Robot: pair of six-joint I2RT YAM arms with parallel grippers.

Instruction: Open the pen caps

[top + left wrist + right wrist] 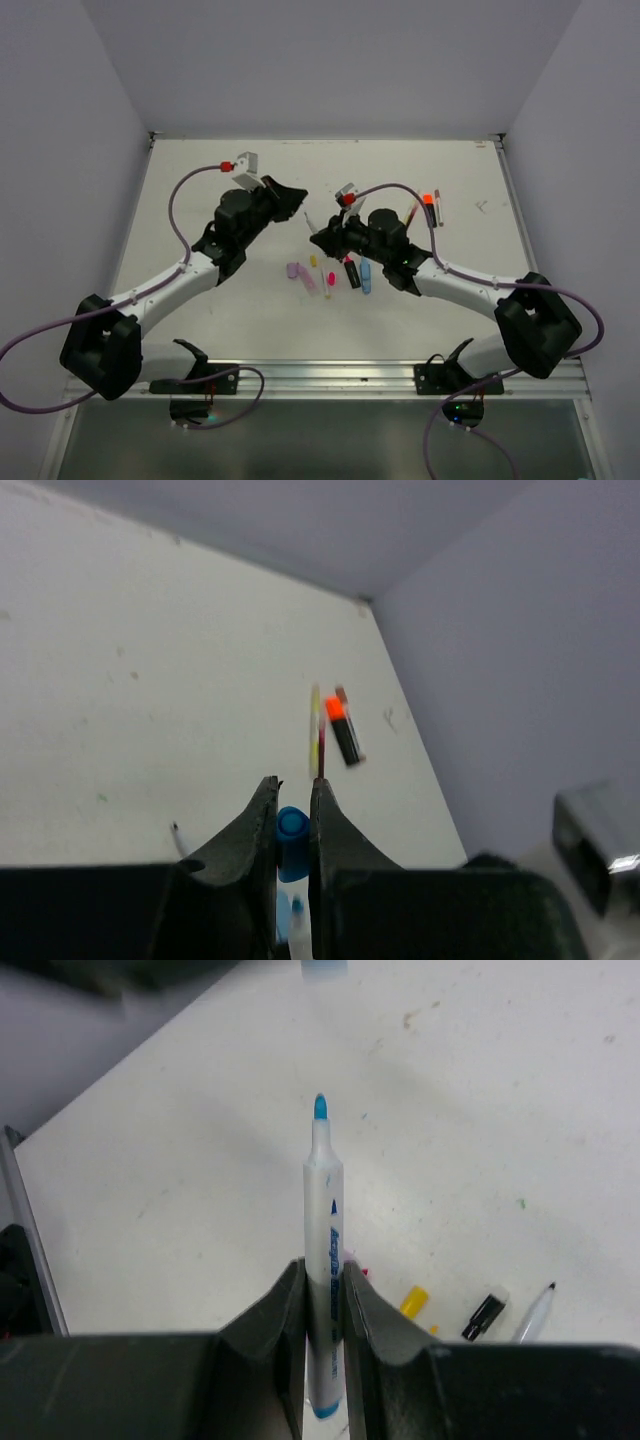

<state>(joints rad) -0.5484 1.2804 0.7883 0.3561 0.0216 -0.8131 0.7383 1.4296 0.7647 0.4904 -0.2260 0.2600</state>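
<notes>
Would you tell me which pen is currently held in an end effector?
The blue-tipped white marker, gripped by the right end effector; the others lie on the table.

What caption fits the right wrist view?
Jaws shut on a blue marker, cap off, bare tip forward, above the white table.

A scuffed white table (200, 330) carries a loose cluster of pens near its middle: lilac highlighter pieces (300, 273), a yellow cap (313, 260), a thin pink pen (326, 281), a black highlighter (351, 272) and a blue marker (366, 277). Toward the right edge, an orange-capped black marker (433, 208) lies beside a thin pen (413, 214).
</notes>
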